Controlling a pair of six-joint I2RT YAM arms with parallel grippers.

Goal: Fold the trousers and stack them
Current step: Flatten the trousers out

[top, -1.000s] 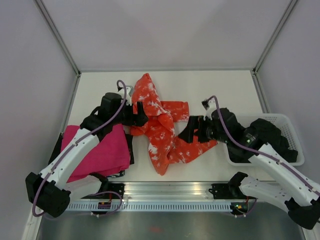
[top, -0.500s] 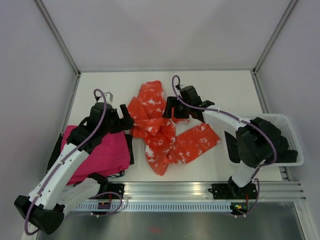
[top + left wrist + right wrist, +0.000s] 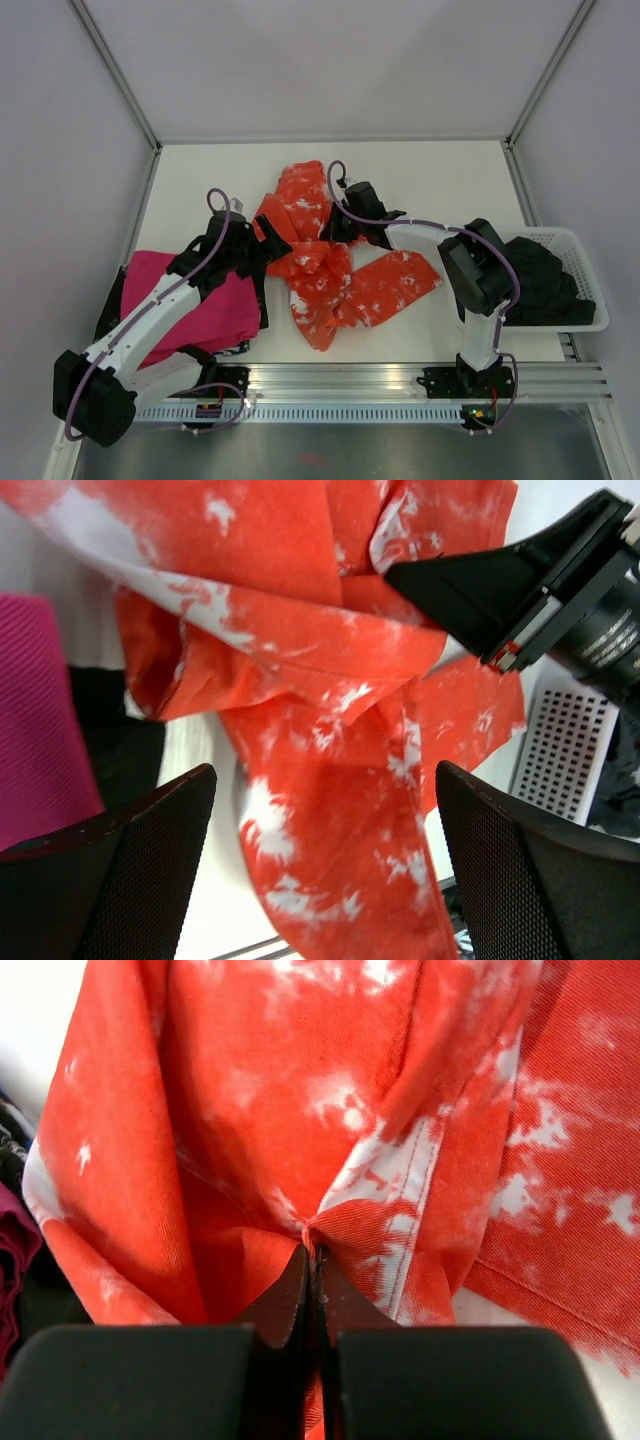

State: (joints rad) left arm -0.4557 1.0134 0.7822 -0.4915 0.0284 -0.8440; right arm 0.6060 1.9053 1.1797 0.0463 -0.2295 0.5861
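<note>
Found the trousers point(image 3: 325, 275) crumpled mid-bench, long axis from far edge toward near edge. Saw right gripper point(image 3: 312, 1255) clamped on a far fold, left gripper point(image 3: 322, 770) wide apart over the left-edge side.

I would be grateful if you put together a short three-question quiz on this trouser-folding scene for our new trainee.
1. True or false: the right gripper is shut on a fold of the trousers.
2. What lies in the basket? A) a pink cloth B) a dark garment C) a shoe
3. Fill in: the left gripper, at the trousers, is ____ (open or shut).
Key: 1 true; 2 B; 3 open.
</note>
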